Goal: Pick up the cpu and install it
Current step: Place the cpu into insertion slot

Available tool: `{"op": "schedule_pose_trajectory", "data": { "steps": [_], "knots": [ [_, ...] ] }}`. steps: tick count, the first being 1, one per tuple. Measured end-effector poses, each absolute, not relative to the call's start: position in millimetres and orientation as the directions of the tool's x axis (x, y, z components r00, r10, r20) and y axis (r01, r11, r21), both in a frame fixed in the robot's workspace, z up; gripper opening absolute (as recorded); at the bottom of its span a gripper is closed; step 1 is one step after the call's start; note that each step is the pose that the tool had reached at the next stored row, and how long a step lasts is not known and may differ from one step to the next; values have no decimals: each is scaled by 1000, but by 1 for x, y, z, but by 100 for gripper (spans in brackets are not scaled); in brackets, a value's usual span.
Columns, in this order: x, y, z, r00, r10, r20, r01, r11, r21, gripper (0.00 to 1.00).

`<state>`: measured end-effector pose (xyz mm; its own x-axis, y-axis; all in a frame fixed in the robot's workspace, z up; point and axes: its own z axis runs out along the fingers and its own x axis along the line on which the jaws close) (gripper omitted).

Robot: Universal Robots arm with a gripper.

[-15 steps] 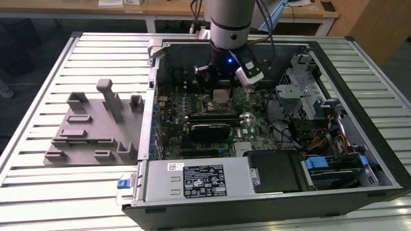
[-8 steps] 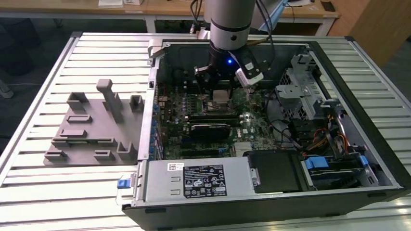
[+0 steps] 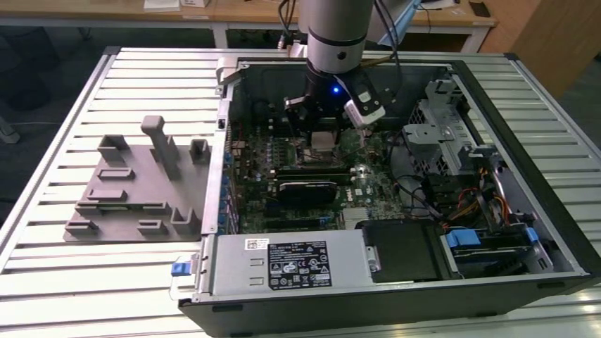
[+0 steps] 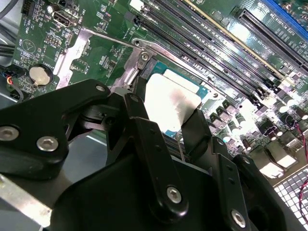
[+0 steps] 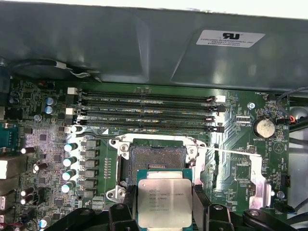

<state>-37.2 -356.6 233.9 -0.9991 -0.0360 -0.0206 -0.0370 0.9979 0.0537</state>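
The gripper (image 5: 164, 195) is closed on the cpu (image 5: 164, 204), with one black finger (image 5: 124, 211) pressed against each of two opposite edges. The chip's silver top faces the first wrist camera, and a thin green rim shows around it. In the second wrist view the pale lid sits between the same two fingers, above the green motherboard (image 4: 38, 45). The chip is not seated. Whether its lower edge touches the frame beneath cannot be told.

Just beyond the fingertips lies the socket (image 5: 156, 161), with its dark pin field bare inside a bright metal frame. The chip's leading edge overlaps the socket's near side. A thin metal lever (image 5: 231, 152) runs off from the frame to one side. A row of small upright capacitors (image 5: 71, 161) stands beside the socket, and on the opposite side, farther from the gripper, is a round coin battery (image 5: 264, 127). Past the socket run four long memory slots (image 5: 144, 110), and beyond them rises the grey metal case wall (image 5: 120, 48).

In the exterior view the arm (image 3: 336, 35) reaches down into the open computer case (image 3: 376, 313), which lies on its side. The power supply (image 3: 286, 262) sits at the case's end, well apart from the gripper. Outside the case, farther from the gripper toward the exterior view's left, a grey tray (image 3: 141, 190) with upright blocks rests on the slatted table (image 3: 56, 282).
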Motion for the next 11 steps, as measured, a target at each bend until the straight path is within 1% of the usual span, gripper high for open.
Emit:
{"op": "schedule_pose_trajectory", "data": {
  "steps": [3, 11],
  "knots": [
    [-37, -357, 234, -1000, -14, -21, -15, 998, 54, 54],
    [-37, -357, 234, -991, 131, -21, 129, 990, 54, 54]
  ]
}}
